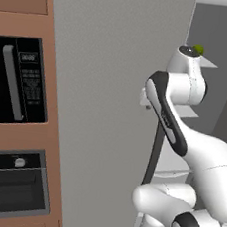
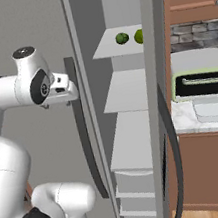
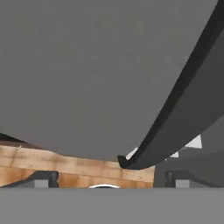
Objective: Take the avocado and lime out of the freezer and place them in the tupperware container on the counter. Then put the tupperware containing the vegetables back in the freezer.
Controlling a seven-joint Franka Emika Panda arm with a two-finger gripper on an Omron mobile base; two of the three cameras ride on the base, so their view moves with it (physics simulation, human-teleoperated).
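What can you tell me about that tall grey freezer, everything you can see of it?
The freezer is a tall grey cabinet standing open, a narrow door swung out toward the cameras. Inside, white shelves are stacked over white drawers near the bottom. The avocado and the lime sit side by side on the top shelf; the lower shelves look bare. A long dark vertical handle runs down the wide flat door panel on the left. The gripper hangs just beside that handle; whether it touches is unclear.

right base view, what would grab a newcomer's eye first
The open freezer fills the middle, white shelves bare except the top one, where the dark avocado and brighter lime sit side by side. The hand hovers left of them, beside the door's long dark handle.
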